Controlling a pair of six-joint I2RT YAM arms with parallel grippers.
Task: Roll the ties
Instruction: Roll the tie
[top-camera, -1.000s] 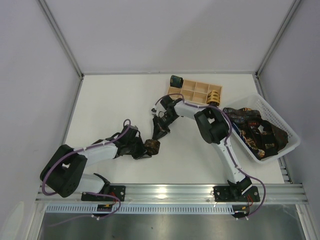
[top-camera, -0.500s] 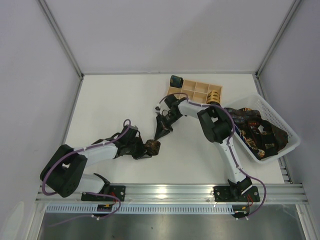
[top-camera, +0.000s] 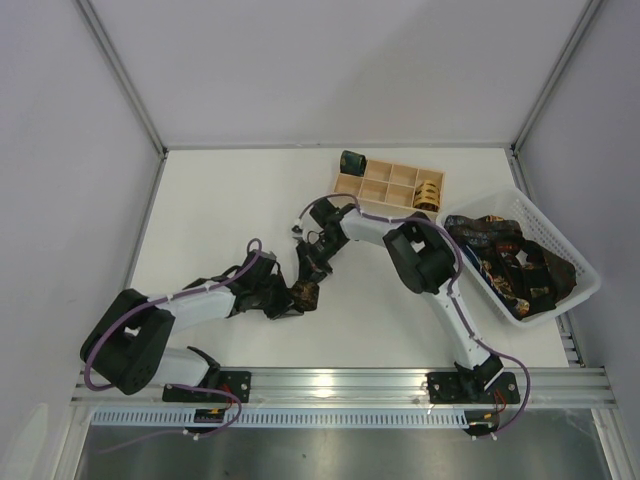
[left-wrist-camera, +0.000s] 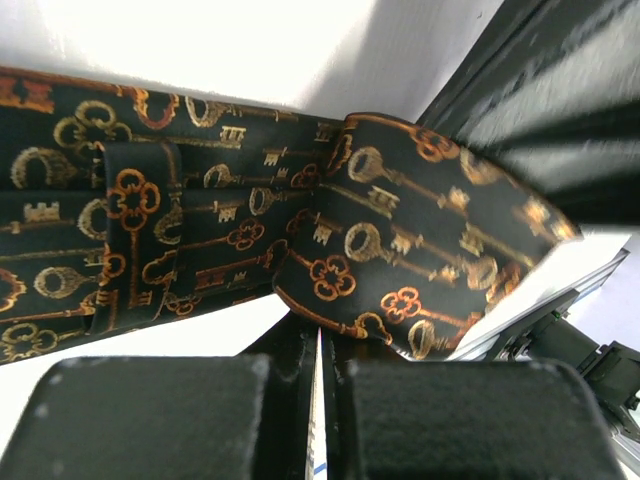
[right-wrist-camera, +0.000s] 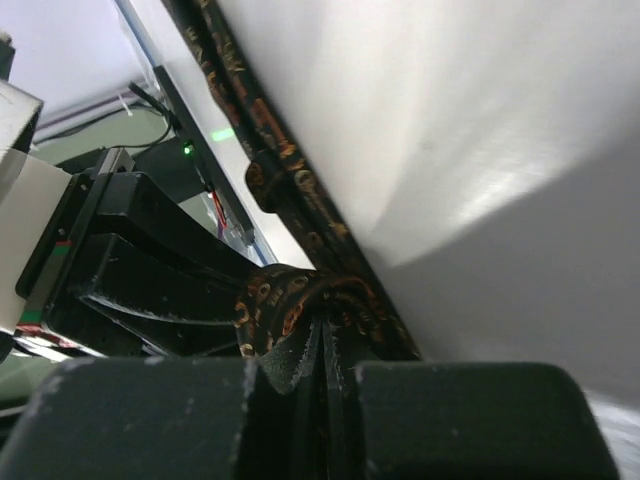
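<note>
Tie (top-camera: 304, 294): key-patterned, partly coiled, near the middle of the table (top-camera: 220, 200), between both arms.
Left fingers (left-wrist-camera: 285, 400): clamped on its coiled end.
Right fingers (right-wrist-camera: 345, 400): closed at the edge of the same coiled end.

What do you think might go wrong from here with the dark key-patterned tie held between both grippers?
The dark key-patterned tie looks loosely coiled at the left gripper, so it may unwind. The right gripper pinches just a thin fold, which could slip. The grippers are close and might collide.
</note>
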